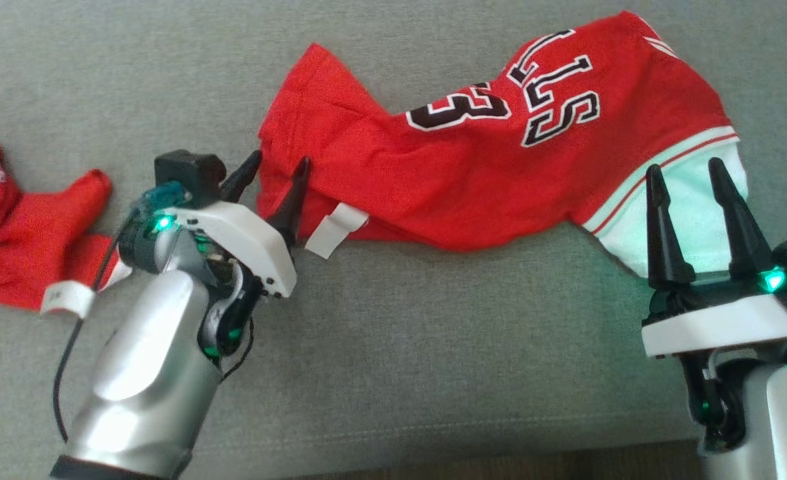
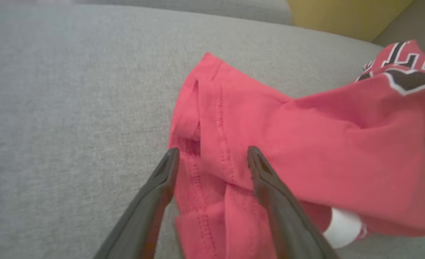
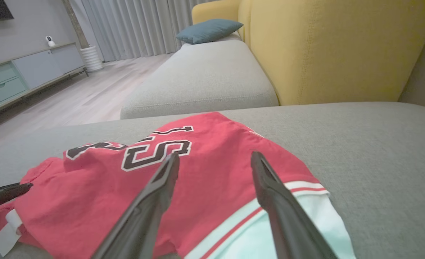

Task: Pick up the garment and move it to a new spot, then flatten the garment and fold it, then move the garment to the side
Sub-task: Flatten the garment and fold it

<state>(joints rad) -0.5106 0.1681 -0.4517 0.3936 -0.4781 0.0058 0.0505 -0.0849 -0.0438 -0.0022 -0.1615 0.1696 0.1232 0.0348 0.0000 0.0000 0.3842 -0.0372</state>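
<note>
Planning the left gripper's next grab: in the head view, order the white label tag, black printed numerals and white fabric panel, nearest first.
1. White label tag, just right of the left gripper.
2. Black printed numerals, further right.
3. White fabric panel, far right.

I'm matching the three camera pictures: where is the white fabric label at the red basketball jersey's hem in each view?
Head view: the white fabric label left of centre, at the lower edge of the red basketball jersey.
Left wrist view: label lower right, under a red fold.
Right wrist view: label bottom left corner.
Shared landmark: the jersey's black, white-edged lettering.
</note>
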